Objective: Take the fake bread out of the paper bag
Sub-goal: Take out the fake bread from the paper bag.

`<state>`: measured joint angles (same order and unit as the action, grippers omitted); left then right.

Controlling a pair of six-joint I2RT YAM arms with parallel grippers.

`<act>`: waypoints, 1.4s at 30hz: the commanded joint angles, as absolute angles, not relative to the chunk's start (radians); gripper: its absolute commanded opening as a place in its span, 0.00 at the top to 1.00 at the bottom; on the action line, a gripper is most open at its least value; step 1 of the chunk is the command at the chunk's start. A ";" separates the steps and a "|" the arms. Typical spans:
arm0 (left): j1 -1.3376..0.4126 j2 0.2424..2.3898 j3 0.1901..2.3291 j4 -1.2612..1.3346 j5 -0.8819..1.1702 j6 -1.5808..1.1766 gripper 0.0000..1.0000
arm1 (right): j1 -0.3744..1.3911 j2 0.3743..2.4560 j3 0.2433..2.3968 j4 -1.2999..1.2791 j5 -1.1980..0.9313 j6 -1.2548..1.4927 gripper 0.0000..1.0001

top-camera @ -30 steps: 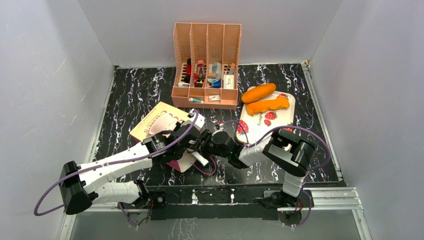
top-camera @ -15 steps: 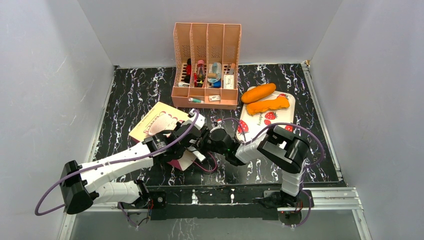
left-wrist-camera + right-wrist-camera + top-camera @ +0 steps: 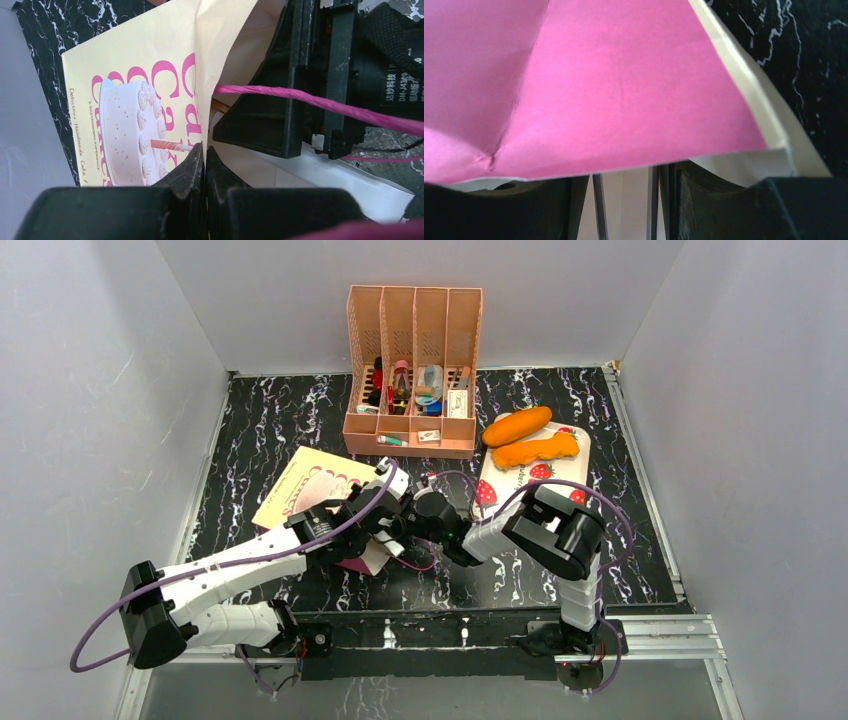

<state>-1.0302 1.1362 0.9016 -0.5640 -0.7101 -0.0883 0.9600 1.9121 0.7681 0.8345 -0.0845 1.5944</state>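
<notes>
The paper bag [image 3: 303, 487] lies on its side left of centre, mouth toward the arms. My left gripper [image 3: 386, 498] is shut on the top edge of the mouth; the left wrist view shows the jaws [image 3: 204, 150] pinched on the paper beside the "Cakes" face [image 3: 135, 85], with a pink cord handle [image 3: 310, 101] crossing. My right gripper [image 3: 404, 528] is open, its fingers pushed in at the mouth under the magenta side panel [image 3: 614, 85]. No bread shows inside the bag. An oval roll [image 3: 517, 426] and a knobbly stick [image 3: 537, 451] lie on the strawberry tray [image 3: 530, 490].
A peach plastic organiser [image 3: 414, 370] with small items stands at the back centre. Grey walls close in the black marbled table [image 3: 260, 425] on the left, right and back. Purple cables loop round both arms.
My right gripper has pushed further left into the bag mouth. The bag has slid a little to the left and lies flatter. My left gripper keeps its hold.
</notes>
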 commanded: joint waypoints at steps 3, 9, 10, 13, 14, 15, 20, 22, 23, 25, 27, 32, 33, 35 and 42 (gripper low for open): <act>-1.036 1.129 0.930 -0.557 -0.674 -0.080 1.00 | 0.950 1.938 0.843 0.949 -0.111 1.569 0.51; -1.036 1.138 0.930 -0.552 -0.690 -0.074 1.00 | 0.952 1.945 0.871 0.945 -0.140 1.543 0.50; -1.036 1.140 0.932 -0.555 -0.697 -0.075 1.00 | 0.954 1.942 0.868 0.945 -0.140 1.540 0.50; -1.036 1.139 0.935 -0.542 -0.702 -0.062 1.00 | 0.960 1.940 0.864 0.942 -0.136 1.534 0.50; -1.036 1.141 0.937 -0.536 -0.701 -0.058 1.00 | 0.961 1.944 0.867 0.943 -0.140 1.535 0.50; -1.035 1.143 0.939 -0.531 -0.701 -0.052 1.00 | 0.963 1.950 0.870 0.943 -0.142 1.536 0.50; -1.035 1.166 0.946 -0.518 -0.683 -0.045 1.00 | 0.981 1.978 0.899 0.946 -0.145 1.538 0.50; -1.036 1.167 0.943 -0.513 -0.674 -0.040 1.00 | 0.983 1.987 0.914 0.944 -0.144 1.536 0.50; -1.036 1.166 0.942 -0.513 -0.675 -0.040 1.00 | 0.983 1.994 0.922 0.943 -0.147 1.536 0.50; -1.036 1.161 0.945 -0.516 -0.671 -0.036 1.00 | 0.983 2.005 0.933 0.948 -0.149 1.534 0.51; -1.035 1.153 0.944 -0.514 -0.666 -0.026 1.00 | 0.982 2.018 0.944 0.959 -0.162 1.533 0.52; -1.036 1.155 0.952 -0.532 -0.672 -0.029 1.00 | 0.972 2.041 0.960 0.978 -0.189 1.536 0.71; -1.036 1.154 0.951 -0.536 -0.677 -0.031 1.00 | 0.971 2.042 0.959 0.984 -0.194 1.538 0.78; -1.035 1.146 0.950 -0.544 -0.687 -0.039 1.00 | 0.969 2.040 0.949 0.992 -0.196 1.543 0.88; -1.035 1.095 0.948 -0.570 -0.772 -0.070 1.00 | 0.946 1.994 0.860 1.020 -0.190 1.544 1.00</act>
